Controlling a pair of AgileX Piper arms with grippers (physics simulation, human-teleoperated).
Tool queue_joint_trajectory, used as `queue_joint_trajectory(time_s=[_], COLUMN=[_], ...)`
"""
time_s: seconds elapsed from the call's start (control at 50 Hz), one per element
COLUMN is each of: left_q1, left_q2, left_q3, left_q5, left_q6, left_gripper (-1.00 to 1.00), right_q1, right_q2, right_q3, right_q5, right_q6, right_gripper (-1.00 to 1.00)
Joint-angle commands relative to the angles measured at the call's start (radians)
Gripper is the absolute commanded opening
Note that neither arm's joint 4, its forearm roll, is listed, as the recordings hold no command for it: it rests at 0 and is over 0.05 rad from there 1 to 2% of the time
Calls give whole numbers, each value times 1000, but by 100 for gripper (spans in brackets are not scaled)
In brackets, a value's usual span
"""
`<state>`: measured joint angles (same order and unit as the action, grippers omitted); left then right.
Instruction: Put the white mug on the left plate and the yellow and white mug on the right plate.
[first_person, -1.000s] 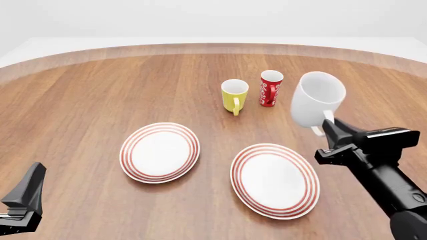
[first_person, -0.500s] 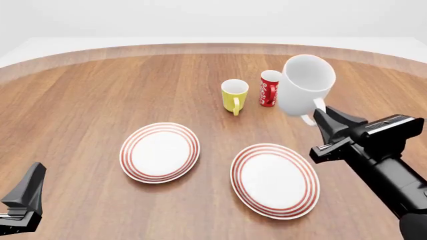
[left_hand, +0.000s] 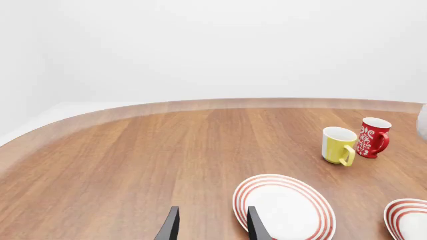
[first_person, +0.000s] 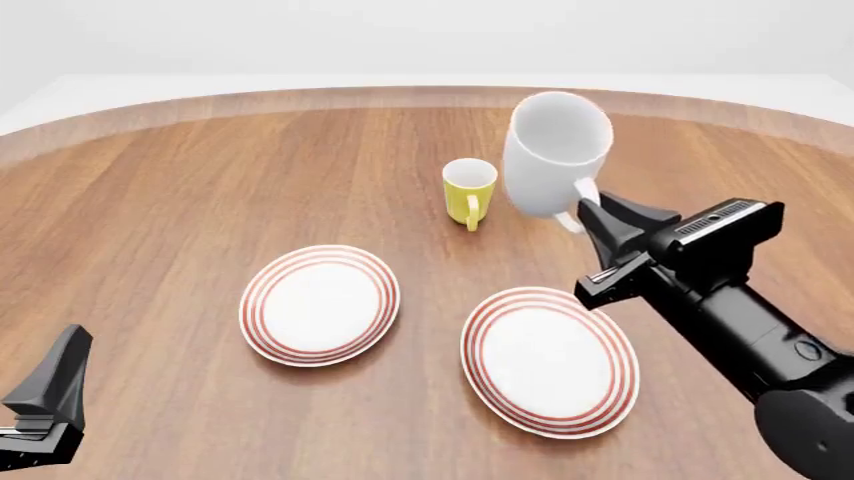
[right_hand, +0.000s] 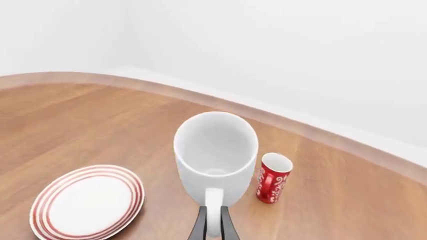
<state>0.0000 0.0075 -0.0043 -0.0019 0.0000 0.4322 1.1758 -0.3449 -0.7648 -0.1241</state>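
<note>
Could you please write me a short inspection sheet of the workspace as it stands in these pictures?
Surface: wooden table, curved far edge.
Job's things: white mug held in the air by its handle; yellow and white mug upright on the table; left plate and right plate both bare.
Clutter: red cup upright beside the yellow and white mug.
Grippers: right gripper shut on the white mug's handle; left gripper open, holding nothing.
Cables: nothing seen.
Surroundings: plain white backdrop.
</note>
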Motion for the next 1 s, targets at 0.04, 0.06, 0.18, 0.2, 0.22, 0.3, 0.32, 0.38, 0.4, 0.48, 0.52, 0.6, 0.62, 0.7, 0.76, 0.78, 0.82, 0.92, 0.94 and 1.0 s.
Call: queue_joint_trajectory(time_s=[0.04, 0.06, 0.18, 0.2, 0.22, 0.3, 0.32, 0.38, 0.4, 0.48, 0.52, 0.6, 0.62, 0.7, 0.76, 0.78, 0.82, 0.92, 0.94, 1.0], left_q1=[0, 0, 0, 0, 0, 0, 0, 0, 0, 0, 0, 0, 0, 0, 0, 0, 0, 0, 0, 0], left_q2=[0, 0, 0, 0, 0, 0, 0, 0, 0, 0, 0, 0, 0, 0, 0, 0, 0, 0, 0, 0], left_q3=[0, 0, 0, 0, 0, 0, 0, 0, 0, 0, 0, 0, 0, 0, 0, 0, 0, 0, 0, 0], left_q5=[0, 0, 0, 0, 0, 0, 0, 0, 0, 0, 0, 0, 0, 0, 0, 0, 0, 0, 0, 0], left_q6=[0, 0, 0, 0, 0, 0, 0, 0, 0, 0, 0, 0, 0, 0, 0, 0, 0, 0, 0, 0], left_gripper=[100, 100, 100, 100, 100, 100, 100, 100, 100, 100, 100, 100, 100, 100, 100, 100, 100, 100, 100, 100], right_q1=[56, 59, 73, 79, 83, 91, 95, 105, 109, 135, 146, 164, 167, 188, 198, 204, 210, 230, 233, 243], right_q2=[63, 66, 82, 89, 95, 109, 117, 122, 126, 157, 168, 198, 201, 236, 253, 259, 267, 300, 309, 330], right_q3=[-66, -68, -83, -90, -96, -109, -115, -119, -121, -143, -148, -162, -165, -188, -196, -199, -202, -215, -217, -223], right_q5=[-7, -7, -11, -12, -12, -13, -14, -14, -13, -15, -19, -26, -26, -28, -34, -34, -35, -45, -51, -58], right_q6=[0, -1, 3, 3, 4, 8, 8, 9, 10, 14, 14, 17, 18, 25, 27, 29, 30, 38, 44, 57], right_gripper=[-100, -100, -100, -100, -100, -100, -100, -100, -100, -100, -100, -100, -100, -100, -100, -100, -100, -100, -100, -100])
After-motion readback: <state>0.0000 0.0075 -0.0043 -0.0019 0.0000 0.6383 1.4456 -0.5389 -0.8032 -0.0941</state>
